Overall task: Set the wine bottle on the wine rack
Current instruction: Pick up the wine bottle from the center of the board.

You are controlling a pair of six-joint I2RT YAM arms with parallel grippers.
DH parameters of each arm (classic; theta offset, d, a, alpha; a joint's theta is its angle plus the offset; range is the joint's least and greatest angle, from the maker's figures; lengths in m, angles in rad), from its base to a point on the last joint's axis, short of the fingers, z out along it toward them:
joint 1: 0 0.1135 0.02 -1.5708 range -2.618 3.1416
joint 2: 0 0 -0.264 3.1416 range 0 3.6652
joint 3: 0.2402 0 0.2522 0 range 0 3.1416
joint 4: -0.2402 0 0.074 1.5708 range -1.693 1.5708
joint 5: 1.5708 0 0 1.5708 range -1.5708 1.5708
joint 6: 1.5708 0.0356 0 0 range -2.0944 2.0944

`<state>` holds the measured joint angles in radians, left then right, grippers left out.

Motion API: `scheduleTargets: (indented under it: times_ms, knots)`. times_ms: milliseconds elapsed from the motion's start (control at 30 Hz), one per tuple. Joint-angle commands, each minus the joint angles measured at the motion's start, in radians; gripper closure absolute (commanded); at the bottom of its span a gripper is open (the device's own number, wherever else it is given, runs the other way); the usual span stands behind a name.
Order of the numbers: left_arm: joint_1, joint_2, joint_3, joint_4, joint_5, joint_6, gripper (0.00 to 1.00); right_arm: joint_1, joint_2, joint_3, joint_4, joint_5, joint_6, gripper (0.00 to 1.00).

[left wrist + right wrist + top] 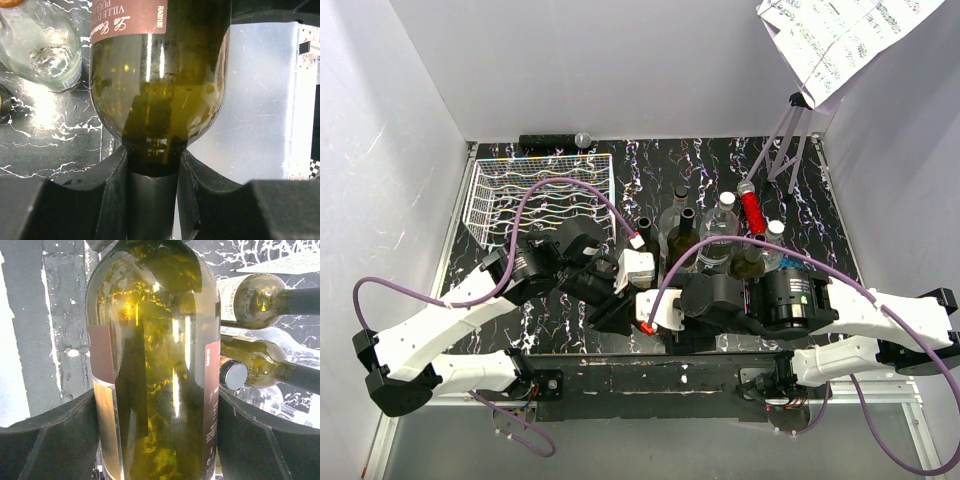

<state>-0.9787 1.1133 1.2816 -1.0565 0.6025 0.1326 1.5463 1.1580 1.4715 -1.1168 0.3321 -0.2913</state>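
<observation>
The wine bottle [155, 365] is olive-green glass with a brown label. My right gripper [157, 405] is shut on its body, with one black finger [60, 435] on each side. My left gripper [152, 170] is shut on its dark neck just below the shoulder [160, 100]. In the top view the two grippers meet at the table's near middle, the left [605, 285] and the right [645, 315]. The bottle is mostly hidden under them there. The white wire wine rack [540, 195] sits at the back left and holds no bottles.
Several other bottles [705, 235] stand in a cluster right of centre, and a red microphone [752, 210] is behind them. They show in the right wrist view [250, 300]. A clear bottle [42, 50] is close to the held one. A stand with a paper sheet [800, 110] is at the back right.
</observation>
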Motion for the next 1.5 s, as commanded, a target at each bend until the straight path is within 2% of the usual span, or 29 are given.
scheduleTargets:
  times_ms: [0,67,167,200,300,333,633,933,1233,1467]
  knots:
    - [0.006,-0.003,-0.021,-0.036,-0.082,-0.008,1.00,0.000,-0.080,0.035,0.334,0.080,0.075,0.99]
    - [0.006,-0.007,-0.021,-0.022,-0.101,-0.011,1.00,0.000,-0.083,0.029,0.344,0.090,0.080,0.99]
    - [0.006,-0.021,-0.010,-0.002,-0.131,-0.005,1.00,0.000,-0.087,0.015,0.356,0.096,0.078,0.61]
    - [0.006,-0.029,-0.004,0.000,-0.142,0.001,1.00,0.000,-0.093,0.009,0.365,0.096,0.075,0.56]
    - [0.006,-0.053,0.018,-0.002,-0.173,0.019,1.00,0.000,-0.101,-0.010,0.390,0.094,0.066,0.27]
    - [0.006,-0.059,0.022,-0.005,-0.182,0.028,1.00,0.000,-0.103,-0.011,0.390,0.091,0.064,0.23]
    - [0.006,-0.135,0.042,0.012,-0.240,0.104,1.00,0.000,-0.077,0.033,0.361,0.033,0.052,0.12]
    - [0.006,-0.129,0.084,-0.019,-0.309,0.151,1.00,0.000,0.034,0.242,0.150,-0.097,0.081,0.09]
    - [0.006,-0.182,0.137,-0.033,-0.317,0.139,1.00,0.000,-0.015,0.217,0.244,-0.073,0.107,0.07]
    - [0.006,-0.265,0.174,0.003,-0.365,0.075,1.00,0.000,-0.083,0.219,0.402,0.001,0.113,0.07]
